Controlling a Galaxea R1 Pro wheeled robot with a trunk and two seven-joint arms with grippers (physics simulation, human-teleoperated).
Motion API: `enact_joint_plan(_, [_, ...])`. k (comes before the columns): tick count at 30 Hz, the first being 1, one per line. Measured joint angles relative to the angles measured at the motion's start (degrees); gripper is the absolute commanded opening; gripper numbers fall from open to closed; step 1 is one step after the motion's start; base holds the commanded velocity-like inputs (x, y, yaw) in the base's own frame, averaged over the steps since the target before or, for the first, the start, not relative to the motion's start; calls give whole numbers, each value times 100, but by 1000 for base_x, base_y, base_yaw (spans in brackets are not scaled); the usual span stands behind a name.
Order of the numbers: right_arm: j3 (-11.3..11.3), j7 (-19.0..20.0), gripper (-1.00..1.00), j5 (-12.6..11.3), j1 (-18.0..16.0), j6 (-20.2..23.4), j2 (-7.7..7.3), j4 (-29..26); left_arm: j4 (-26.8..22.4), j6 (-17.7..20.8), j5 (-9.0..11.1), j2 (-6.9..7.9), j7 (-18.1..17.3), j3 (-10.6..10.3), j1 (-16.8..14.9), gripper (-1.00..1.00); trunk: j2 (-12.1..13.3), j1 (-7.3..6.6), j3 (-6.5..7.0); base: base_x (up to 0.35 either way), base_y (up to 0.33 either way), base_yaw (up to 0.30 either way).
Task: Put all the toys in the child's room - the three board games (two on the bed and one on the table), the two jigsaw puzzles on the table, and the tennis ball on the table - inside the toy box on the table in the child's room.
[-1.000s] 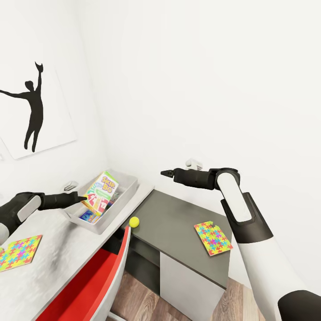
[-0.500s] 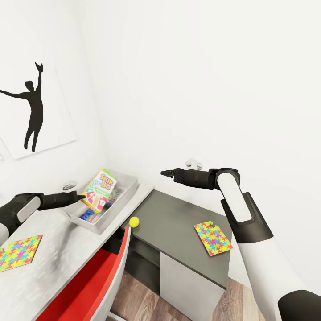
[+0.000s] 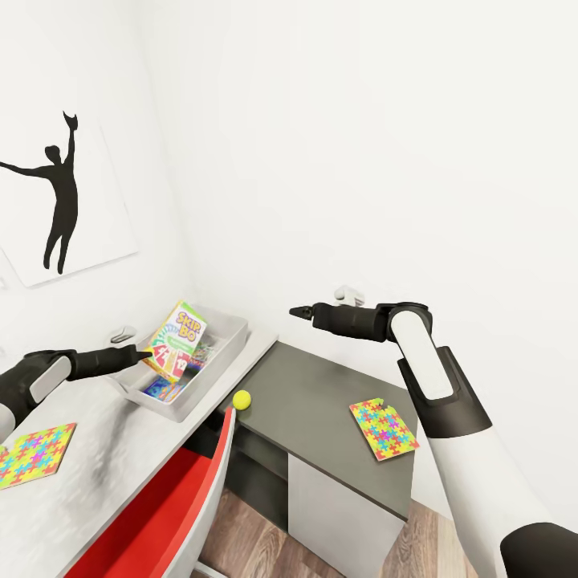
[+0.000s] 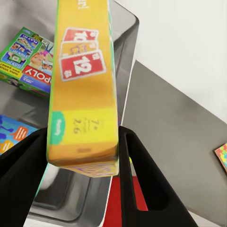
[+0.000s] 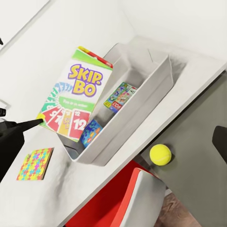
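Here the left gripper (image 3: 149, 353) is clamped on the lower edge of the SKIP-BO box (image 3: 177, 339), holding it tilted above the near end of the toy box (image 3: 233, 335); in the left wrist view the two black fingers (image 4: 137, 175) press either side of the box's narrow yellow edge. Below it, inside the tray, lie two other board games: the green-edged game (image 5: 120, 96) toward the far end and the small blue game (image 5: 91, 133) nearer the held box. So two games appear to be stowed, and the third hangs over the tray, not yet let go.

Outward from there, three toys are left on the table (image 3: 112, 449). The tennis ball (image 3: 242, 399) sits on the dark cabinet section, just beside the corner where it meets the pale desktop. One jigsaw puzzle (image 3: 32, 454) lies flat on the pale top near the left arm, and the other puzzle (image 3: 383, 429) rests on the dark section near the right arm.

The right gripper (image 3: 295, 310) hovers well above the dark section, carrying nothing; whether its fingers are parted cannot be told.

By this judgement the task is about halfway along.
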Motion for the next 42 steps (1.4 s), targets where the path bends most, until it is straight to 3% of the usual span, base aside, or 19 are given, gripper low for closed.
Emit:
enact_joint_plan(18, [1,0,100,4,0,0,-2,0,0,-229,-26,0,2,-9,4,-100,0,0,0,0,0,0])
enact_joint_plan(25, [1,-1,100,5,0,0,-2,0,25,-586,-525,-45,-5,-12,4,-100,0,0,0,0,0,0])
enact_joint_plan(33, [0,2,100,9,0,1,-6,0,213,-630,-598,-168,-139,-14,4,-100,0,0,0,0,0,0])
enact_joint_plan(42, [0,-1,100,9,0,1,-10,0,328,-624,-601,-184,-423,-9,3,-100,0,0,0,0,0,0])
